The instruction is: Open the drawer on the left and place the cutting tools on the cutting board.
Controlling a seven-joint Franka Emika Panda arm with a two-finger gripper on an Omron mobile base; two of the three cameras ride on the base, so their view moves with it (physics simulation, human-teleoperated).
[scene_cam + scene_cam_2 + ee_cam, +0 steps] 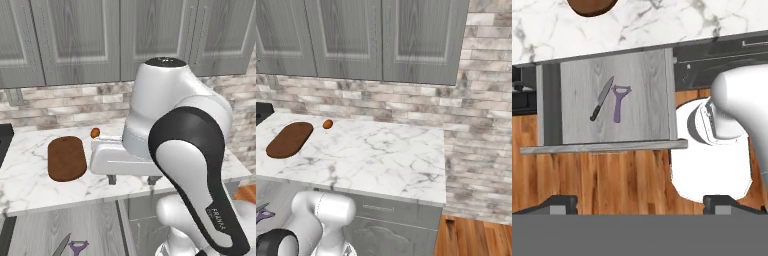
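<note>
**Drawer pulled out, cutting tools inside, gripper wide apart and empty**

Nearest the hand view: gripper (640, 202), finger tips (559, 204) spread to the frame's two sides, jaws wide, nothing between them. Hung above wooden floor (602, 175), well apart from everything in the drawer.

Beyond the finger tips: drawer (647, 85) standing open, front panel edge-on toward the camera, grey interior bare except for two items. Knife (602, 98) lying flat on a diagonal, dark handle toward the front panel, blade pointing toward the bench. Purple peeler (618, 101) just right of the knife, close beside it, head toward the bench; whether touching, could not tell. Both also glimpsed at the bottom edge of the left base view.

On the marble bench (30, 175): cutting board (66, 158), dark brown, flat, toward the left end, nothing on it. Small orange-brown oval object (94, 132) just beyond the board's far right corner, apart from it.

Behind: brick wall (406, 100) and grey upper cabinets (356, 35).
</note>
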